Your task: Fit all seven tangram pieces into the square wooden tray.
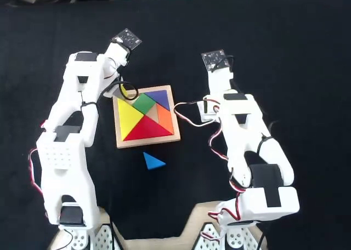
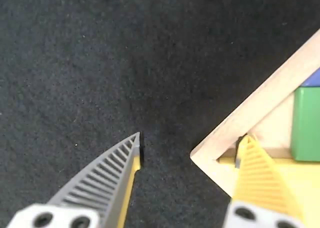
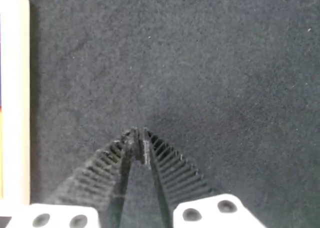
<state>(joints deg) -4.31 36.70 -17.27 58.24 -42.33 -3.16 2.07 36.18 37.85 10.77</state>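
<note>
High view: a square wooden tray [image 1: 147, 143] lies near the middle of a black-covered table [image 1: 274, 41], between two white arms.
Tray contents: a yellow triangle [image 1: 128, 120] on its left side, a red triangle [image 1: 149, 130] along its near edge, a green piece [image 1: 143, 103] and a dark blue piece [image 1: 159, 98] along its far edge, and an orange parallelogram [image 1: 165, 117] on its right side.
Loose piece: a light blue triangle [image 1: 153, 161] lies flat on the table, just outside the tray's near edge and not touching it.
Left gripper [image 2: 190, 140]: jaws spread wide across the tray's far-left corner. One finger [image 2: 257, 178] reaches inside the rim at the yellow triangle's corner. The other finger [image 2: 110, 178] is over the bare table outside. It grips nothing.
Right gripper [image 3: 136, 135]: fingertips pressed together with nothing between them, low over the table, beside the tray's right edge and apart from it.
</note>
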